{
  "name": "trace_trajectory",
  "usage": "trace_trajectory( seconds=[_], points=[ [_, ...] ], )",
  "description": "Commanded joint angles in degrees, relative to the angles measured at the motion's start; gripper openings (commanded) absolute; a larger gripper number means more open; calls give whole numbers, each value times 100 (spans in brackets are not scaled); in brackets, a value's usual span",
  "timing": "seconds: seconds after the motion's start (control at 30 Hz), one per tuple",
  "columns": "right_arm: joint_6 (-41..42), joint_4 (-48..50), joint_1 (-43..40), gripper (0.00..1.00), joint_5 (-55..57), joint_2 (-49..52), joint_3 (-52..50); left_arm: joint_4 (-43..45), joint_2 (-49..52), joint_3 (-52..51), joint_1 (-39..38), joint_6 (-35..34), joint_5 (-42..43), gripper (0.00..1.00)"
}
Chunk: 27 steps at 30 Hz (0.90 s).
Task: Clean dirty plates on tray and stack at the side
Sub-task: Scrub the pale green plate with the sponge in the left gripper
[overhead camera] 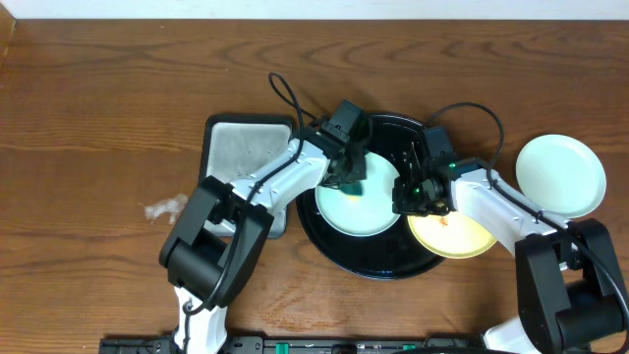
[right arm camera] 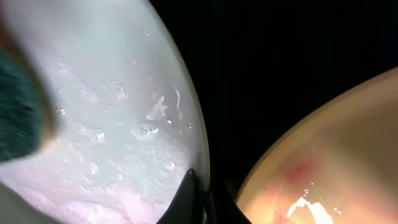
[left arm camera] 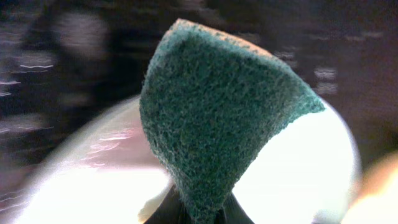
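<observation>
Left wrist: a coarse, wedge-shaped teal sponge [left arm camera: 217, 118] is pinched in the left claw [left arm camera: 196, 213] over a glossy mint plate [left arm camera: 298, 168]; the right claw [overhead camera: 415, 193] is not seen.

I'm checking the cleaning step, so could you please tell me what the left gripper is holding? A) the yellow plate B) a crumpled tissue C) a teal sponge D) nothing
C: the left wrist view shows the teal sponge pinched in the left gripper, above the mint-blue plate on the black tray.
</observation>
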Motion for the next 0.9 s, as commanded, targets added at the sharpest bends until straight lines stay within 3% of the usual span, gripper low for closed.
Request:
trace_trajectory(
  seconds=[0.0,0.2,0.43,0.87],
  points=[
    [-166,-109,-7,1,358,177,-59,254,118,-15,-289,-415,1174,7],
    [-166,-133,-9,1,358,177,-59,118,120,-44,-629,-415,1169,7],
    [-164,-173,-7,1,356,177,-59,-374,120,-46,-448,-415,1145,7],
    [-164,-197,-7,1,356,175,-59,-730,122,-98,-138,422,-1370,8]
  ],
)
